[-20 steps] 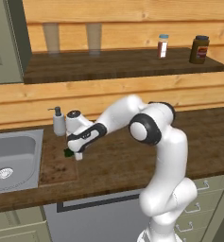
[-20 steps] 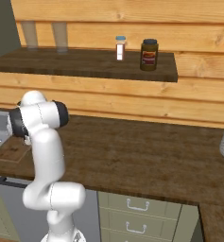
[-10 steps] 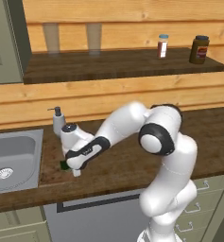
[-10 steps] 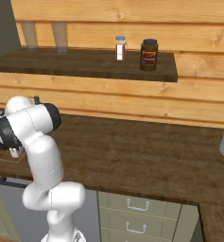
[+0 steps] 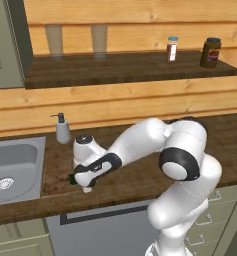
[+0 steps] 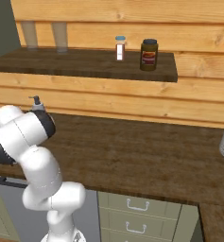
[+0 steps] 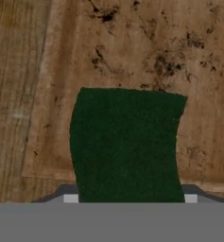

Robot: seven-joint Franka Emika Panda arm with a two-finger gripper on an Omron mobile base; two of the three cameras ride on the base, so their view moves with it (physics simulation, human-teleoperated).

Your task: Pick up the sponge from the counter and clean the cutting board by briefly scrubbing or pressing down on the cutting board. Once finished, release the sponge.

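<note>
Two rear base views, one close hand view

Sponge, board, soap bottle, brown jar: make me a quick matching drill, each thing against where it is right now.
Things:
1. sponge
2. board
3. soap bottle
4. brown jar

Places:
A. on the shelf
B. on the counter by the sink
C. between the gripper's jaws, over the board
D. flat on the counter, under the sponge

Pairs: 1-C, 2-D, 3-B, 4-A
</note>
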